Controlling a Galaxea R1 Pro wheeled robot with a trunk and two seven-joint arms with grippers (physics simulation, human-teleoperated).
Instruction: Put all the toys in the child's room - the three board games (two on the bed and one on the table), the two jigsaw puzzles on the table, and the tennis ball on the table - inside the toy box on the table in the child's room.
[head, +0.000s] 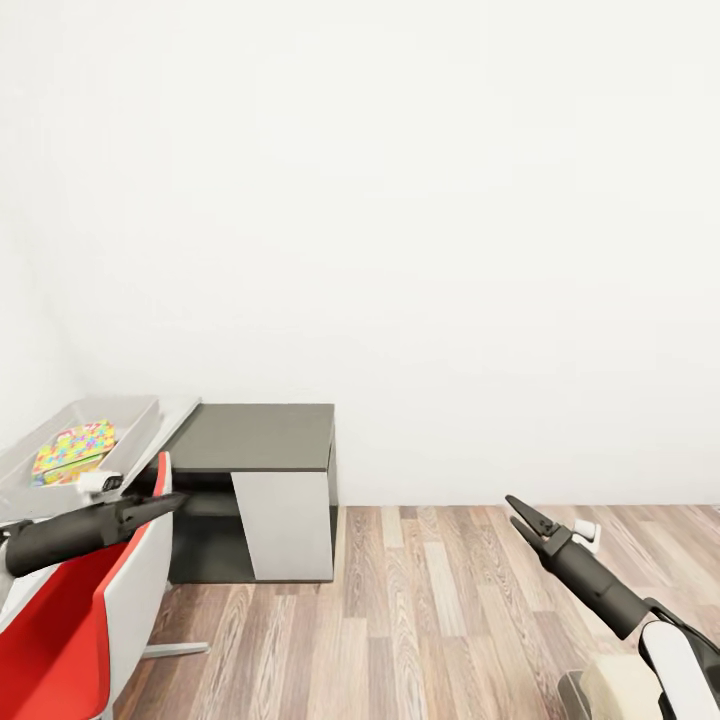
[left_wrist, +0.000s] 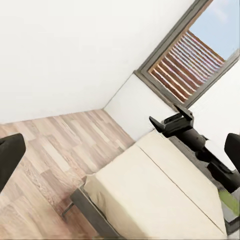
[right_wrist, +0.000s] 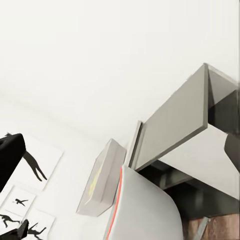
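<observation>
At the far left of the head view, the toy box (head: 140, 425) sits on the pale end of the table (head: 262, 438), and one jigsaw puzzle (head: 73, 451) already lies inside it, bright against the grey plastic. Just near of it stands the red-and-white chair (head: 70, 625), close against the table's edge. The left gripper (head: 172, 502) hangs over the chair back with its fingers spread apart, holding nothing. To the right is the low dark section of the table, then bare wood floor (head: 440, 610) and blank wall. At the near right, the right gripper (head: 522, 514) is raised with its fingers spread apart, also carrying nothing.

The left wrist view looks across the floor to the bed (left_wrist: 165, 195) under a window (left_wrist: 192, 52); what shows of the cream mattress is bare, and whether any game lies on the hidden part cannot be told.

The robot appears to be between pick-ups, moving about the room rather than grasping. To do this step well, I would turn the base until the next toy comes into the head view before reaching, keep both arms tucked and high so the left one clears the chair back, and approach squarely. The box sits far left, so any return trip should leave room beside the chair.
</observation>
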